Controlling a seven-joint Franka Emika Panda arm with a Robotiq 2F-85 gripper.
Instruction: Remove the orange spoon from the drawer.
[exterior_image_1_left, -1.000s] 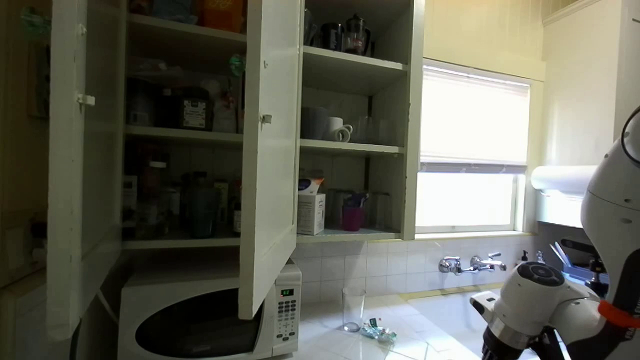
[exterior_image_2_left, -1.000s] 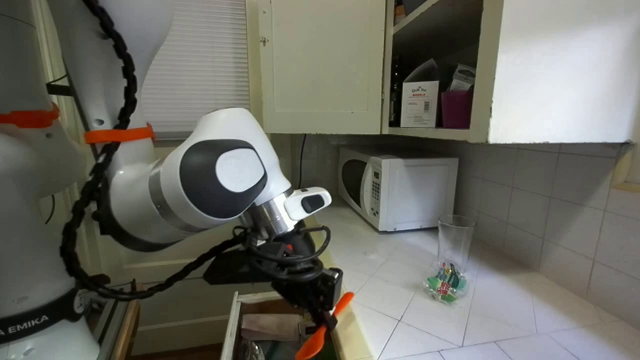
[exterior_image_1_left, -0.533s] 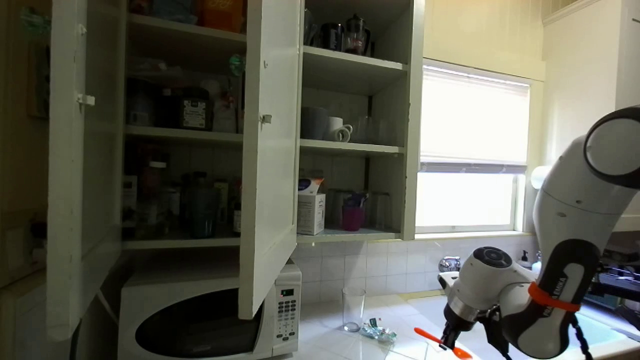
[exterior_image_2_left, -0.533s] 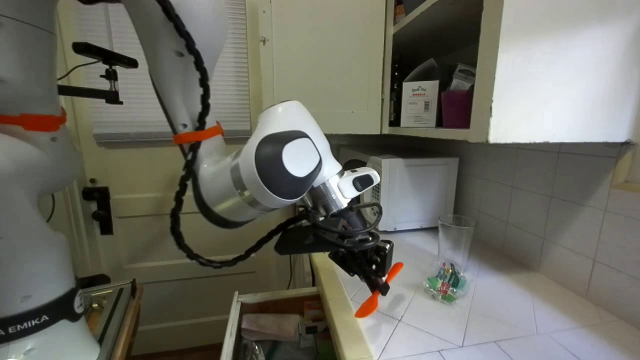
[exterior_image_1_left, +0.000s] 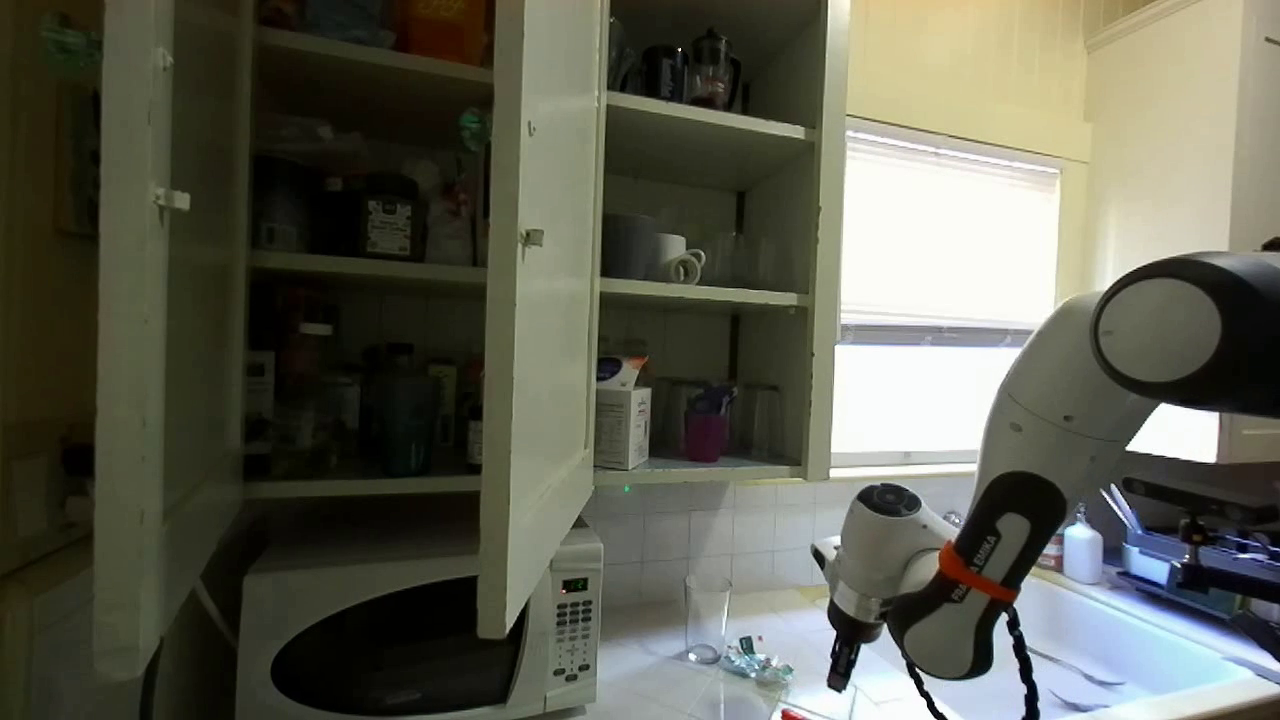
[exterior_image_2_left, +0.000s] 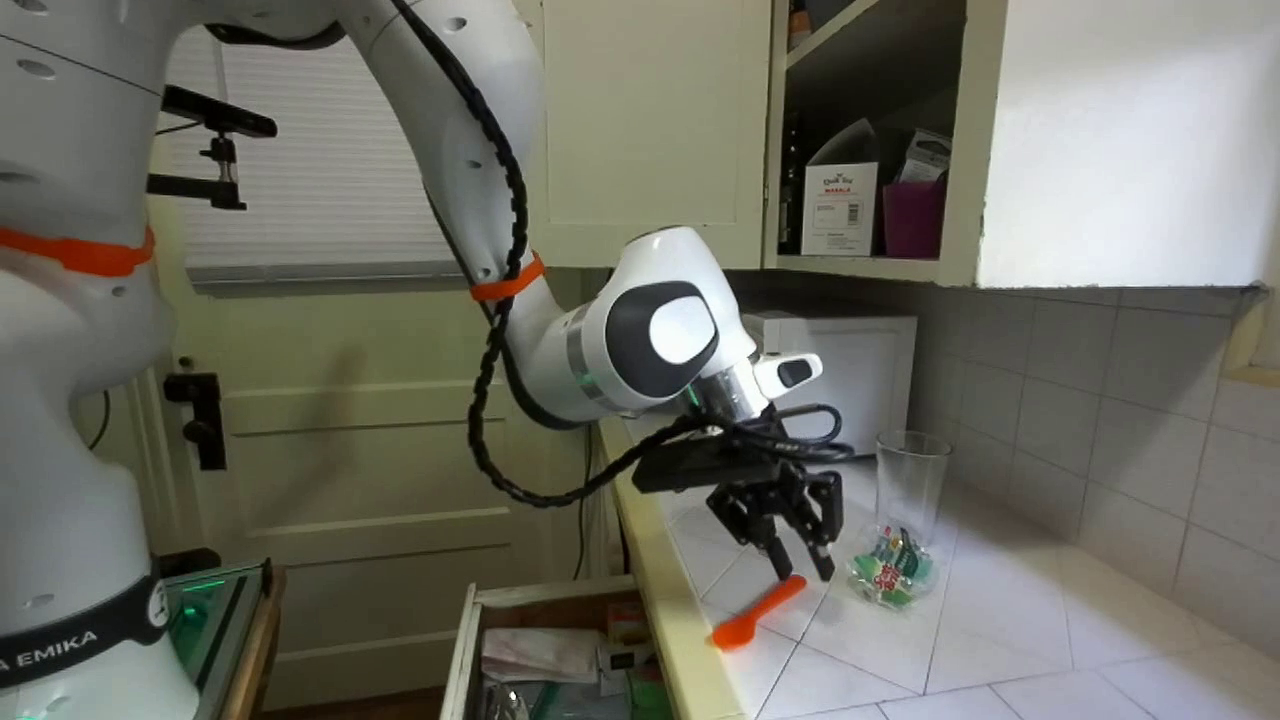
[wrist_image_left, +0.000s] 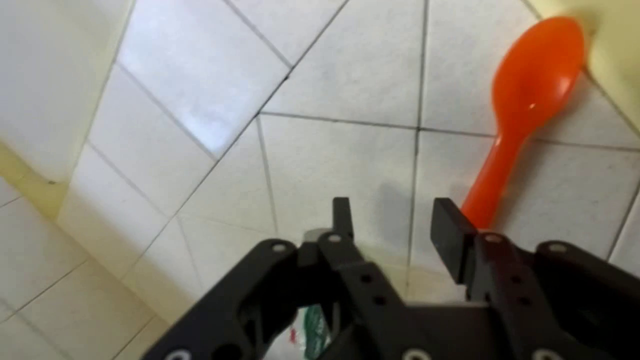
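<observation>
You had the gripper (wrist_image_left: 393, 215) spread above the tiled table (exterior_image_2_left: 1000, 620). The orange spoon (wrist_image_left: 527, 95) lay on that table, handle toward the gripper, bowl toward the yellow edge (exterior_image_2_left: 668, 600), outside the open drawer (exterior_image_2_left: 555, 591).

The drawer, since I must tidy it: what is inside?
The drawer holds a pale cloth, a small boxy item and something green, among other things. Whatever lies beneath is covered; the frame cuts off the near end.

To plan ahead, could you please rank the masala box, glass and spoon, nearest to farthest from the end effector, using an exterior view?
1. Spoon: on the counter, just below.
2. Glass: standing nearer the wall.
3. Masala box: up in the cupboard.
</observation>
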